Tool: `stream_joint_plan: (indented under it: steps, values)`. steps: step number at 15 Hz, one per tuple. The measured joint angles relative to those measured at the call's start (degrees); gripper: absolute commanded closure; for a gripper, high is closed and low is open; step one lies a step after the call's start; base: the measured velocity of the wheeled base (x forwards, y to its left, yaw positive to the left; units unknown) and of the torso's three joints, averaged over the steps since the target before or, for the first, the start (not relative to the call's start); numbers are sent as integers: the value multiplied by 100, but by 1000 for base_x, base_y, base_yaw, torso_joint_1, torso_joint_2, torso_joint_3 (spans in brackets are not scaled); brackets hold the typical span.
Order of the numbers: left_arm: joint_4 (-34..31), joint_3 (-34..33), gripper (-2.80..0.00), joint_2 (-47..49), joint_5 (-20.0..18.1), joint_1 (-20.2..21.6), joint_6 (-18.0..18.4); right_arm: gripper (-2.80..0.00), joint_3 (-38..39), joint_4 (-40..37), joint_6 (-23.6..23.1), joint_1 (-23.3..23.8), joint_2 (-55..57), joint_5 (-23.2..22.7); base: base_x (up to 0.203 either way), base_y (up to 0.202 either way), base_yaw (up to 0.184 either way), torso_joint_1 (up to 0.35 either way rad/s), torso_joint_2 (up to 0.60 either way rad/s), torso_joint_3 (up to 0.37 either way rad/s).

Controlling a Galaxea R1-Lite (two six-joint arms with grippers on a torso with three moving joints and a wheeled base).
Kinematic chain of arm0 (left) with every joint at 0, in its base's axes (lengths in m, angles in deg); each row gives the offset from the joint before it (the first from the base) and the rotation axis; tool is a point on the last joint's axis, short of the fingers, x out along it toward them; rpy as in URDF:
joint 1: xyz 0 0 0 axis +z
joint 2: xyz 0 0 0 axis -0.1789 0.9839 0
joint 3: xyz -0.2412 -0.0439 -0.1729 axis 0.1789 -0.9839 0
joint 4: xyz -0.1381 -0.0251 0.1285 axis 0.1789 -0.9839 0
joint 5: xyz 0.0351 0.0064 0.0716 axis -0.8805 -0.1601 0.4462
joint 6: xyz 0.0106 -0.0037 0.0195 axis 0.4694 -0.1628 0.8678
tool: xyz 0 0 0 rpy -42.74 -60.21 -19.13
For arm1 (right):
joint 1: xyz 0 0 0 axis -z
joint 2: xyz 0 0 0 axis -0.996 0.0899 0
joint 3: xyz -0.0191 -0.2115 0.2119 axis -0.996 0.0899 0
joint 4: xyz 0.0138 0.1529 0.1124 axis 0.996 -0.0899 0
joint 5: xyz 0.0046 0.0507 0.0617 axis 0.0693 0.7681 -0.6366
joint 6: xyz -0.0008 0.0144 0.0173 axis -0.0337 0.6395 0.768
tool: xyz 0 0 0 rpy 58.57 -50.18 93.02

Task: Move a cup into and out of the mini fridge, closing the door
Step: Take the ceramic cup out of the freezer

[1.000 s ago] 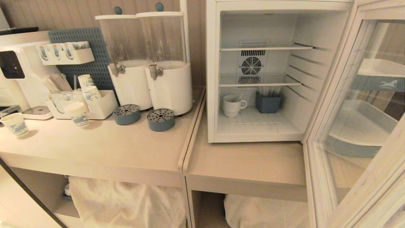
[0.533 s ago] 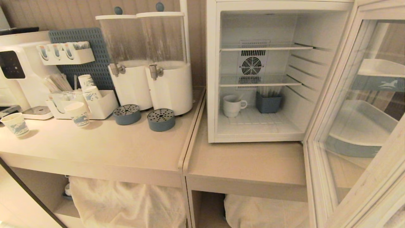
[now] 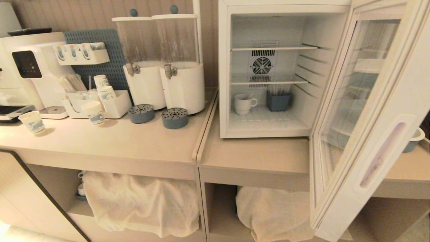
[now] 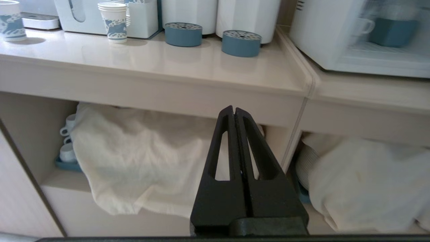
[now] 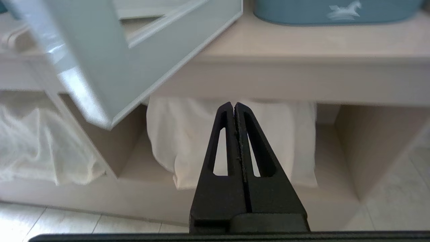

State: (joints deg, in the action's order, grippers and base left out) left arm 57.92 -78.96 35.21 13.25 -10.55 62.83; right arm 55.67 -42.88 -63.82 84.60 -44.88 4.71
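The mini fridge (image 3: 223,67) stands on the right-hand counter with its door (image 3: 396,101) swung wide open to the right. The cup (image 3: 244,104), a squat white mug with its handle to the right, sits on the fridge floor at the left. Neither gripper shows in the head view. My left gripper (image 4: 234,109) is shut and empty, low in front of the counter edge, and the cup (image 4: 362,26) shows blurred far beyond it. My right gripper (image 5: 234,105) is shut and empty too, below the door's lower corner (image 5: 100,77).
A blue box (image 3: 278,101) sits next to the cup inside the fridge. Two white drink dispensers (image 3: 183,84), blue drip discs (image 3: 174,118) and paper cups (image 3: 93,112) stand on the left counter (image 3: 134,144). White cloths (image 3: 141,201) hang over the shelves below.
The whole head picture has shifted: the camera has drawn back and more of the open door and lower shelves shows. The cup and fridge have not moved.
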Motion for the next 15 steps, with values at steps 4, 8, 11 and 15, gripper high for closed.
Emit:
stream_joint_plan:
  steps: [4, 8, 11, 15]
  values:
    - [0, 0, 0, 0, -1, 0, 10, 0, 0, 1, 0, -11, 0, 2, -160, 0, 0, 3, -3, 4]
    - [-2, 0, 0, 0, -2, 0, 24, 0, -1, 4, 0, -2, 0, 0, 0, 0, 0, 0, 0, 0]
    - [-5, 0, 0, 0, -2, 4, 33, 0, -1, 0, 0, -13, 0, 5, 1, 70, -8, 4, 3, 0]
    - [0, 0, 0, 0, -2, 0, 33, 0, -9, -18, 0, -8, 0, 0, 0, 195, -2, 1, 5, 5]
